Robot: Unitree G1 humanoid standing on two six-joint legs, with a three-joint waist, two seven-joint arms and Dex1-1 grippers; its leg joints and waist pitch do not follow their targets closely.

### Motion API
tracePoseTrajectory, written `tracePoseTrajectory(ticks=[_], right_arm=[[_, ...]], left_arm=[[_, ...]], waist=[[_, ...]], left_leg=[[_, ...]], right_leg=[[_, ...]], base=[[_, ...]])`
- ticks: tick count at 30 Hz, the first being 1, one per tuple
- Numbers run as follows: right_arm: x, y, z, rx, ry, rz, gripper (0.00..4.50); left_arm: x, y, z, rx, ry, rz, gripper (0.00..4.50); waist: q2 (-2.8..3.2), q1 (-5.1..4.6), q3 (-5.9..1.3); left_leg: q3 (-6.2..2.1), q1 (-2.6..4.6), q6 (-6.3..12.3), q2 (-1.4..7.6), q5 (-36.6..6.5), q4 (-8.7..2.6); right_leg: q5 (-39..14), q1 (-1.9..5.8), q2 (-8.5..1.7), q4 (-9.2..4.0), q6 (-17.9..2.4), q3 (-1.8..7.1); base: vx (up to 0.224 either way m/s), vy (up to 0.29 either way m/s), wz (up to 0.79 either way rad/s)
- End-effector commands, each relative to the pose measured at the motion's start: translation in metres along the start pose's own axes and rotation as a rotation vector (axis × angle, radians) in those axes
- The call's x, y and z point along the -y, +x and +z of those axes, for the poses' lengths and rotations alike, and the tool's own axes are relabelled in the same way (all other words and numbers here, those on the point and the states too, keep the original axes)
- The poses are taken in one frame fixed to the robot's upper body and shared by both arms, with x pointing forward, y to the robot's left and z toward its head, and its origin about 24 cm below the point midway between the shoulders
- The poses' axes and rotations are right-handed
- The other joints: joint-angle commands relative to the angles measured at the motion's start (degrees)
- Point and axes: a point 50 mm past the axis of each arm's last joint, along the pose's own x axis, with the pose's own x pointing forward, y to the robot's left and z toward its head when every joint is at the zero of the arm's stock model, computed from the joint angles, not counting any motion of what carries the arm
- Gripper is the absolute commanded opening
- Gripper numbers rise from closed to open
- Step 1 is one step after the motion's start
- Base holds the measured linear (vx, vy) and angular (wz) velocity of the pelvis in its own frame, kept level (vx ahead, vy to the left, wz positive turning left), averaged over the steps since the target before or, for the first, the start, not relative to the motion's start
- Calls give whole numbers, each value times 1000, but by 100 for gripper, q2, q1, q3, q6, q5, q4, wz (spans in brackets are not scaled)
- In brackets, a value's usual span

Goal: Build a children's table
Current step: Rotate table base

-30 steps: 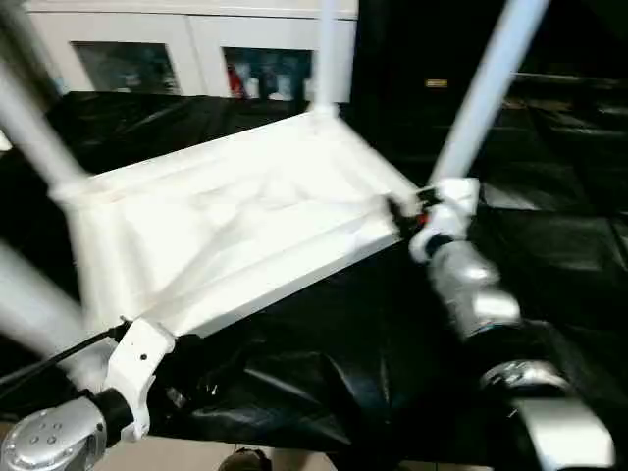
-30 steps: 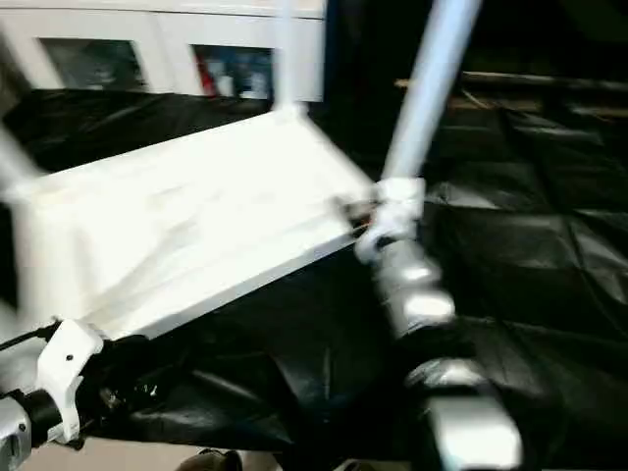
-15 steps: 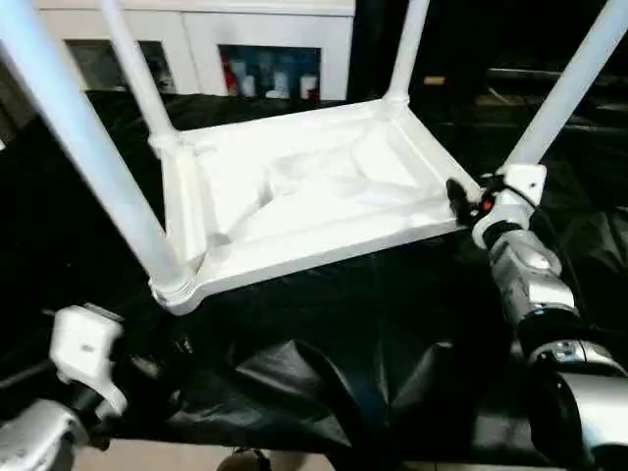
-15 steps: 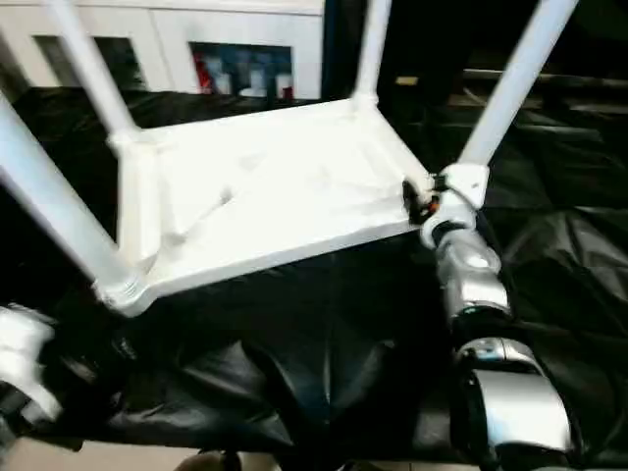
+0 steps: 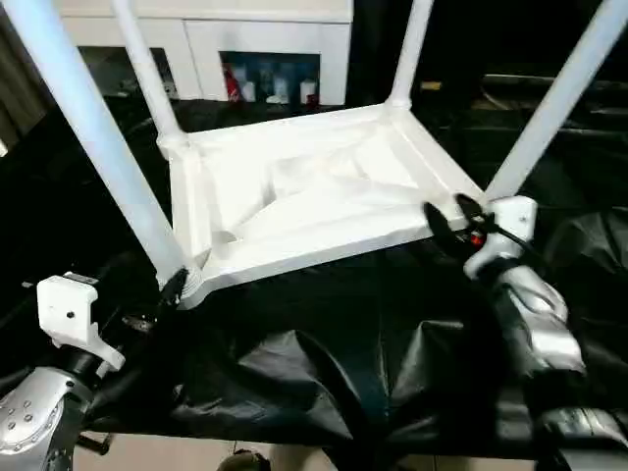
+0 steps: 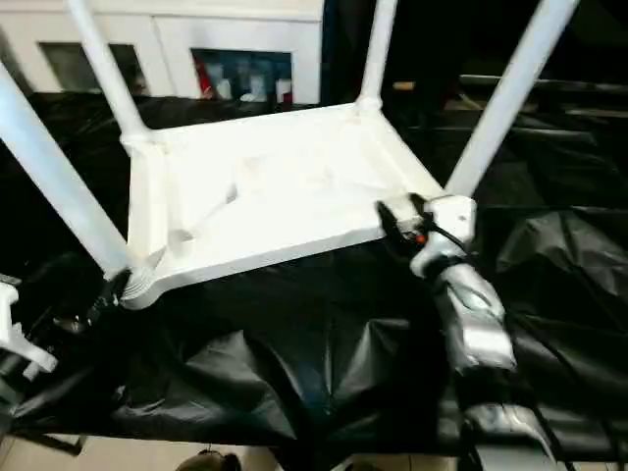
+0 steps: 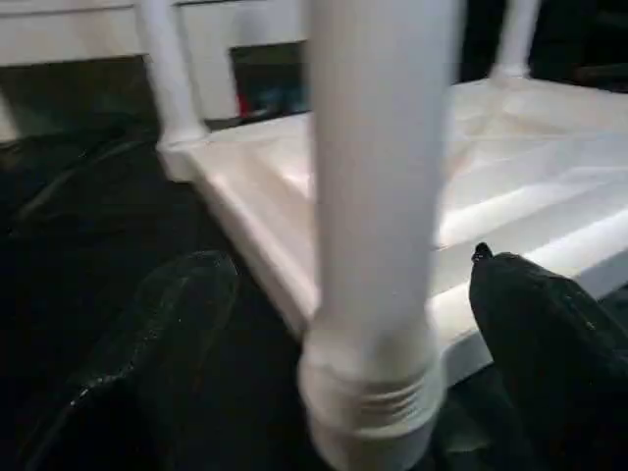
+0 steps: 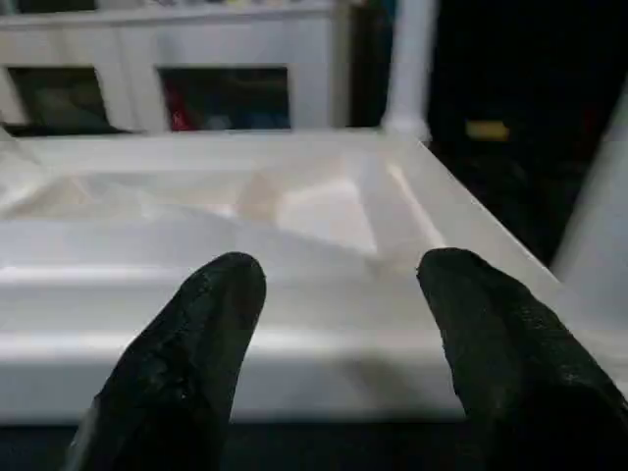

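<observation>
Black sheeting (image 5: 324, 324) under one upturned tabletop (image 5: 314, 201); four legs (image 5: 93, 137) upright.

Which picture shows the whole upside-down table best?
The left eye view: the table lies upside down on the black sheet with all four legs showing. The right eye view shows nearly the same. The left wrist view gives one leg's base up close; the right wrist view, the near rim and ribbed underside.

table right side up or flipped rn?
Flipped. The tabletop lies ribbed underside up on the black sheet, and all four legs rise upward from its corner sockets.
</observation>
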Motion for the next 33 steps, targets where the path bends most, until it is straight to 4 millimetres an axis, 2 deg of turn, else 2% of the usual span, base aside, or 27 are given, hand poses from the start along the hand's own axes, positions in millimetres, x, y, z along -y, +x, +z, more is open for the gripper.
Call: tracePoseTrajectory(ticks=[1,2,3,4,7,9,10,14,15,17,18,19,20,21,22,23,24,25,26,27,29,33], right_arm=[[2,-3,3,3,11,-5,302],[1,-4,2,-7,16,-4,302],[0,-7,-3,-46,28,6,302],[-2,-7,-8,-86,26,14,302],[-5,-7,-21,-188,-14,24,302],[-4,-1,-27,-229,-21,-42,302],[-2,2,-29,-240,-11,-90,302],[-2,10,-32,-274,12,-162,302],[-3,13,-32,-287,10,-171,302],[-5,16,-33,-294,3,-162,302],[-9,21,-33,-304,-4,-147,302],[-12,25,-34,-309,-8,-140,302],[-12,25,-34,-309,-8,-140,302],[-13,26,-34,-312,-9,-138,302],[-13,27,-35,-314,-10,-138,302],[-14,29,-35,-319,-10,-134,302],[-15,30,-36,-324,-11,-130,302],[-18,32,-38,-340,-18,-116,302],[-20,33,-38,-349,-24,-107,302],[-23,36,-40,-359,-31,-93,302],[-29,38,-41,-362,-31,-76,302],[-51,49,-40,-344,-20,-4,302]], left_arm=[[-6,2,1,14,-1,37,440],[-6,3,2,21,-12,38,440],[-4,10,4,44,-38,33,440],[-2,15,6,62,-57,15,440],[13,32,13,112,-124,-87,440],[27,48,16,134,-162,-208,440],[34,55,17,137,-192,-271,440],[47,66,17,114,-223,-378,440],[50,69,17,102,-232,-412,440],[53,69,17,92,-246,-453,440],[61,62,18,60,-314,-575,440],[67,55,18,34,-358,-660,440],[67,55,18,34,-358,-660,440],[70,51,19,16,-378,-705,440],[71,48,19,5,-391,-734,440],[75,42,20,-18,-413,-794,440],[78,38,21,-34,-425,-834,440],[87,29,24,-66,-446,-934,440],[91,25,26,-73,-454,-975,440],[99,22,29,-76,-468,-1026,440],[110,21,33,-67,-471,-1067,440],[131,32,40,-28,-480,-1101,440]], waist=[[10,-8,-364],[10,-11,-372],[-16,-17,-373],[-4,-9,-377],[-20,9,-377],[-32,10,-383],[-36,5,-407],[-19,11,-442],[2,14,-451],[-6,19,-473],[-14,29,-495],[-7,20,-490],[-7,20,-490],[-21,16,-496],[-8,23,-484],[-23,21,-480],[-10,18,-471],[-38,7,-476],[-61,-7,-485],[-37,-24,-458],[-34,-50,-468],[-54,-92,-476]], left_leg=[[-84,105,98,114,-1842,-437],[-86,103,103,114,-1812,-433],[-86,90,120,110,-1786,-435],[-84,115,116,117,-1812,-429],[-87,104,49,109,-1758,-429],[-81,108,43,100,-1683,-424],[-73,115,21,90,-1614,-407],[-66,123,39,91,-1348,-375],[-65,120,60,91,-1269,-368],[-60,108,90,89,-1106,-347],[-55,98,96,84,-999,-330],[-49,93,134,82,-954,-331],[-49,93,134,82,-954,-331],[-35,99,195,88,-928,-318],[-32,100,209,85,-947,-321],[-26,106,213,94,-1017,-325],[-32,101,172,90,-1093,-339],[-33,116,131,94,-1181,-338],[-40,101,110,95,-1180,-342],[-42,95,90,87,-1252,-361],[-33,133,11,95,-1432,-358],[-43,120,-83,86,-1550,-366]], right_leg=[[-1532,191,-190,-479,-892,214],[-1493,192,-191,-468,-912,210],[-1523,202,-195,-470,-925,205],[-1581,181,-199,-472,-938,211],[-1642,180,-213,-464,-975,207],[-1605,171,-220,-460,-991,213],[-1525,173,-221,-442,-1040,211],[-1070,192,-217,-373,-1127,209],[-917,203,-211,-358,-1164,204],[-634,224,-212,-319,-1221,202],[-475,246,-227,-269,-1306,197],[-413,238,-212,-264,-1381,191],[-413,238,-212,-264,-1381,191],[-348,242,-208,-246,-1472,191],[-389,236,-200,-264,-1474,191],[-483,239,-204,-275,-1459,198],[-622,243,-197,-280,-1437,188],[-762,244,-205,-272,-1402,190],[-801,259,-211,-260,-1403,186],[-982,249,-198,-295,-1332,190],[-1129,224,-200,-318,-1306,204],[-1322,244,-214,-346,-1190,219]], base=[[0,0,0],[0,0,0],[0,0,0],[0,0,0],[0,0,0],[0,0,0],[0,0,0],[0,0,0],[0,0,0],[0,0,0],[0,0,0],[0,0,0],[0,0,0],[0,0,0],[0,0,0],[0,0,0],[0,0,0],[0,0,0],[0,0,0],[0,0,0],[0,0,0],[0,0,0]])
